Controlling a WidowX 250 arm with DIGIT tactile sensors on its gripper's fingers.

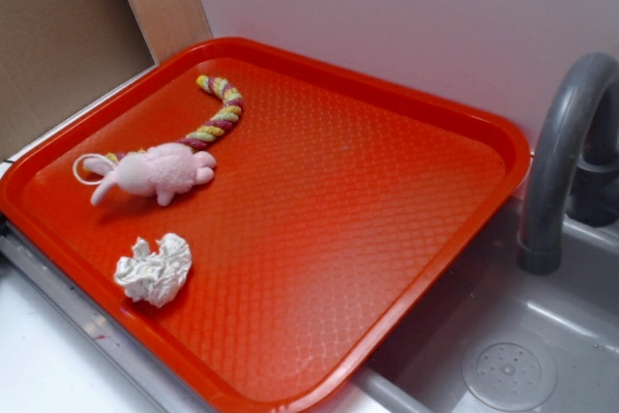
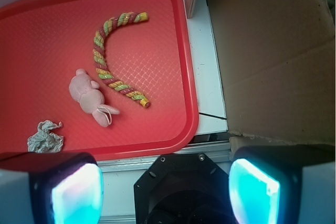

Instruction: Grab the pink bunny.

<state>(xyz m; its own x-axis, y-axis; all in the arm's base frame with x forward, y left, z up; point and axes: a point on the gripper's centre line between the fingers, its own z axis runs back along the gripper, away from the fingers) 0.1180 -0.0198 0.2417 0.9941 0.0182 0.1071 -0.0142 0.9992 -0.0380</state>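
Exterior view: pink bunny (image 1: 155,171) lies on its side on the red tray (image 1: 387,239), near the tray's left end; its ears and a thin white loop (image 1: 85,169) point toward the left rim; body and stubby legs point toward the tray's middle. Twisted yellow-and-maroon rope (image 1: 218,113) curves away behind it, one end just beside or touching the bunny's head, can't tell which. Crumpled white paper wad (image 1: 155,270) sits near the front rim, apart from the bunny. Grey sink (image 1: 503,355) and faucet (image 1: 561,162) to the right; no arm in this view.

Wrist view: fingers (image 2: 165,190) spread wide, nothing between them; glowing pads (image 2: 79,195) at the bottom edge, hanging above the white table (image 2: 207,66) strip outside the tray rim, well apart from the bunny (image 2: 88,96); rope (image 2: 113,61) runs close along the bunny's side here; cardboard (image 2: 268,51) on the right.

Judgement: approach not begun, grasp still all ahead. Bunny looks light, soft, fuzzy, squashable; not fragile, not slippery; should compress and hold fine under a firm pinch. Best hold is across the plump torso, fingers straddling it crosswise; ears and loop too thin and floppy. Risk: catching the rope end along with the head, so come in from the body side.
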